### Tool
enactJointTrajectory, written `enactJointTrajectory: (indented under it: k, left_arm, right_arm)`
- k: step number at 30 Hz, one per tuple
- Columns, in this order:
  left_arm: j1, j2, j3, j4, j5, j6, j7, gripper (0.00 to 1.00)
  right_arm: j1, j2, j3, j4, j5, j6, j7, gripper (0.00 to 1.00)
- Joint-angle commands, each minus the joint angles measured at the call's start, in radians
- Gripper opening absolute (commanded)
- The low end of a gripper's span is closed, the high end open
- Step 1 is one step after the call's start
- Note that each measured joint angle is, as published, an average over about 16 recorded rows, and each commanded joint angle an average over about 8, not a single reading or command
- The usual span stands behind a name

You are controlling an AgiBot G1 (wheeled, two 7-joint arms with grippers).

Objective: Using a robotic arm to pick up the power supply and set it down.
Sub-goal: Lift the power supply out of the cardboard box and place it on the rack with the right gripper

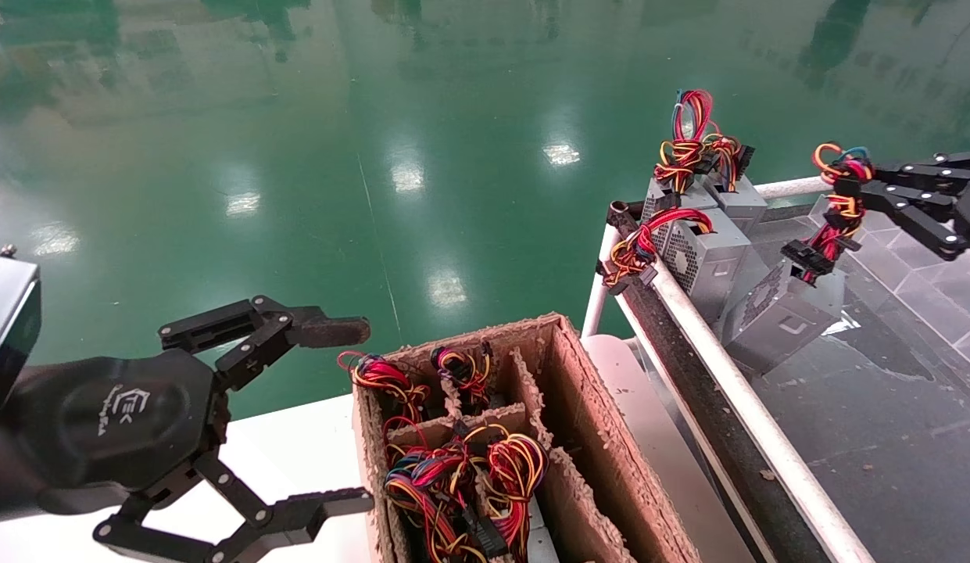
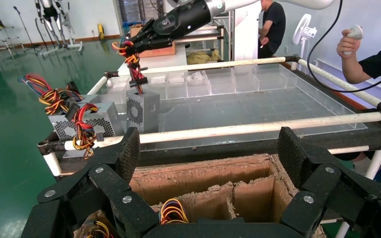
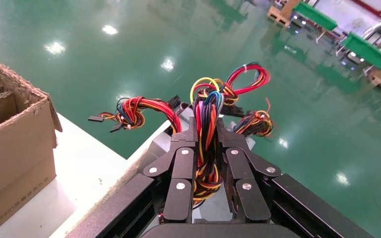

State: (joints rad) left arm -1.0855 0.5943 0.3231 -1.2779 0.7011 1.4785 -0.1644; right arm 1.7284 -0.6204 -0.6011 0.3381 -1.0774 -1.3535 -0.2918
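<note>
- Closest in, the left gripper (image 1: 352, 414) hangs spread wide and empty just beside the cardboard box (image 1: 602, 438), holding nothing.
- Over to the action: the right gripper (image 1: 848, 195) is pinched tight on the wire bundle (image 1: 840, 207) of a power supply (image 1: 782, 313), not on the grey case itself.
- That supply dangles tilted over the dark tray (image 1: 883, 438); whether its lower corner touches the tray surface, I can't tell.
- Just beside it, three more supplies (image 1: 699, 250) stand against the white rail (image 1: 727, 367), wires curling over the edge.
- Judging the step: this looks like the set-down. Lower it slowly so the case settles flat rather than swinging on its wires, and keep it off its neighbours.
- The risk, I'd say, is the loose plugs (image 1: 805, 258) snagging or the case tipping when the fingers let go; release only once the weight is fully resting.
- Farther out, the box has more supplies down in its compartments, coloured wires (image 1: 461, 469) poking up.
</note>
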Motion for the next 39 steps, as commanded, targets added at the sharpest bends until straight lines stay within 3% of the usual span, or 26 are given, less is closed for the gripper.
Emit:
enactJointTrajectory:
  k: [1,19,32,39]
  left_arm:
    - [0.000,0.000,0.000,0.000,0.000,0.000,0.000,1.00]
    - [0.000,0.000,0.001,0.000,0.000,0.000,0.000,1.00]
    - [0.000,0.000,0.001,0.000,-0.001,0.000,0.000,1.00]
    - [0.000,0.000,0.001,0.000,-0.001,0.000,0.001,1.00]
  right_arm:
    - [0.019,-0.018,-0.008,-0.031,-0.015,0.002,-0.010,0.00]
    - [0.154,-0.166,-0.060,-0.223,-0.110,0.088,-0.104,0.00]
    - [0.200,-0.292,-0.086,-0.300,-0.154,0.306,-0.117,0.00]
    - [0.208,-0.326,-0.095,-0.308,-0.166,0.320,-0.126,0.00]
